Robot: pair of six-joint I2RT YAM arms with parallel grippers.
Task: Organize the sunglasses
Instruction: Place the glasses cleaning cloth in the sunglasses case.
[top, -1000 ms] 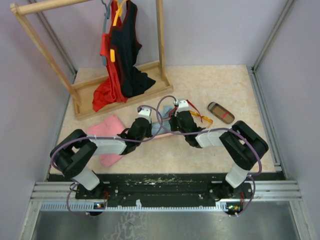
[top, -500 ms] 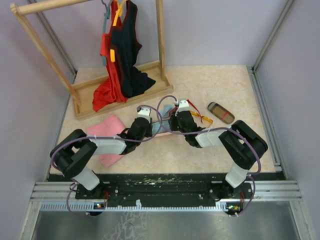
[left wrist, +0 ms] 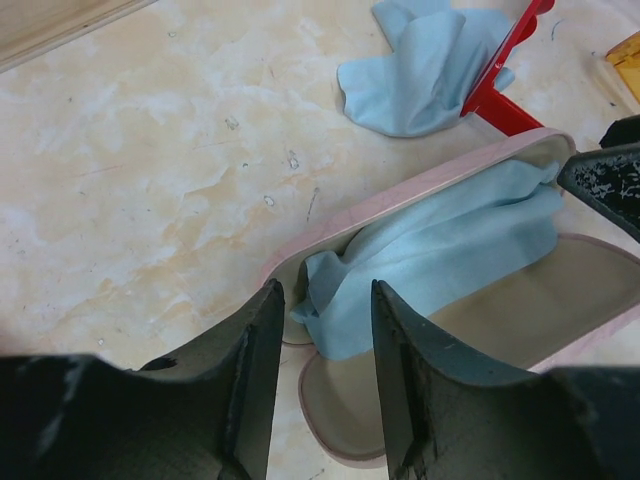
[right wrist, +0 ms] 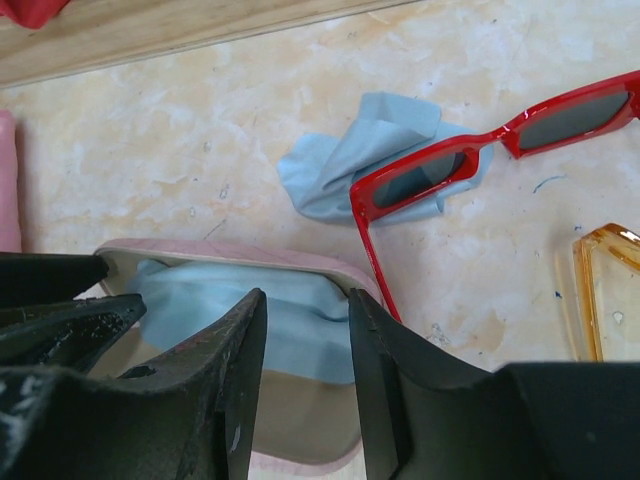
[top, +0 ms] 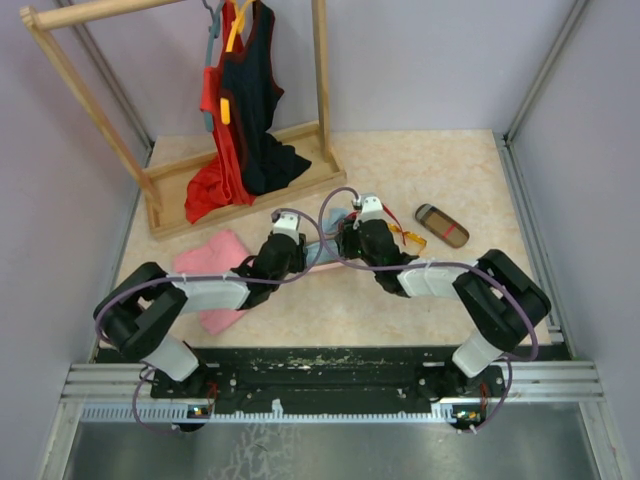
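Note:
The red sunglasses [right wrist: 480, 150] lie unfolded on the table, partly on a light blue cloth [right wrist: 340, 160]. To their right, at the frame edge, is the orange-yellow pair [right wrist: 600, 290]. A pink case [left wrist: 400, 205] lies open with a second light blue cloth [left wrist: 450, 250] bunched inside. My left gripper [left wrist: 325, 300] hovers open over the case's left end. My right gripper [right wrist: 305, 300] stands open over its right end. Nothing sits between either pair of fingers. In the top view both grippers [top: 300, 258] [top: 342, 250] meet over the case.
A brown red-striped case [top: 441, 225] lies closed to the right of the orange-yellow pair. A pink garment [top: 212, 268] lies beneath my left arm. A wooden clothes rack [top: 240, 190] with red and black garments stands at the back left.
Both grippers have opened from nearly shut, and the blue cloth now rests loose in the pink case. The arms have shifted only slightly.

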